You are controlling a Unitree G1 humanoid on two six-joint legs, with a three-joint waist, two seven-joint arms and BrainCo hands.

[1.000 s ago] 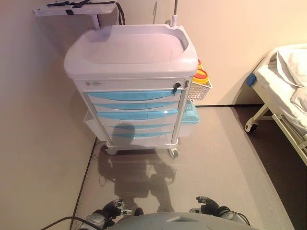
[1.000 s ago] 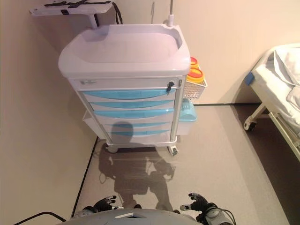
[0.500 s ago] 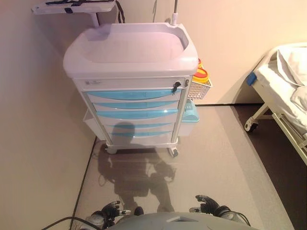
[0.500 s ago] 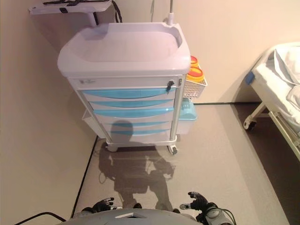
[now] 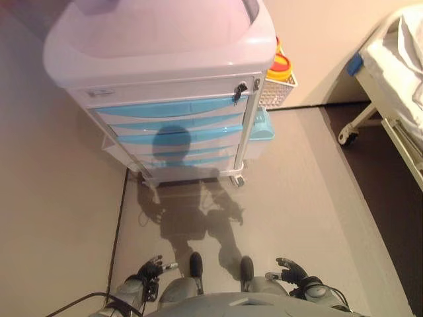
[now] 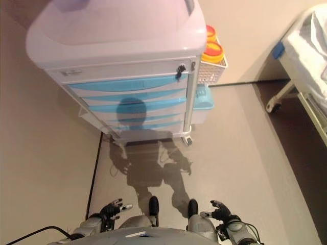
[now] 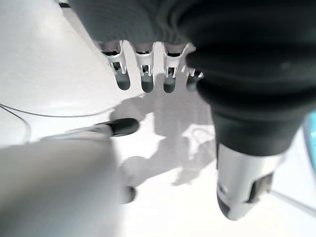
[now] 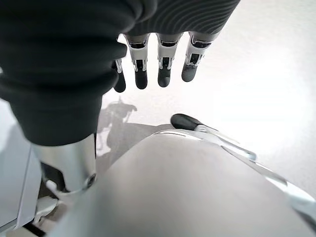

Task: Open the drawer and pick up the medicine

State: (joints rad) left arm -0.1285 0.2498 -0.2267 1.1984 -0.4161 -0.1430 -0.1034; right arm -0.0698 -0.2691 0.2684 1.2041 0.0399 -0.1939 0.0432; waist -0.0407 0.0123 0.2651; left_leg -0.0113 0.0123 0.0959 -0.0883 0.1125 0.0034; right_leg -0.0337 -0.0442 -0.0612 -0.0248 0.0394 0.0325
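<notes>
Approach step: I stand before the medical cart, all blue drawers shut, medicine unseen, presumably inside. My left hand and right hand hang low, fingers relaxed, holding nothing. Next: raise a hand to a drawer front and pull

Head stereo pair looks steeply down, sharing the cart at upper frame; wrist cameras face the floor close along each hand.
</notes>
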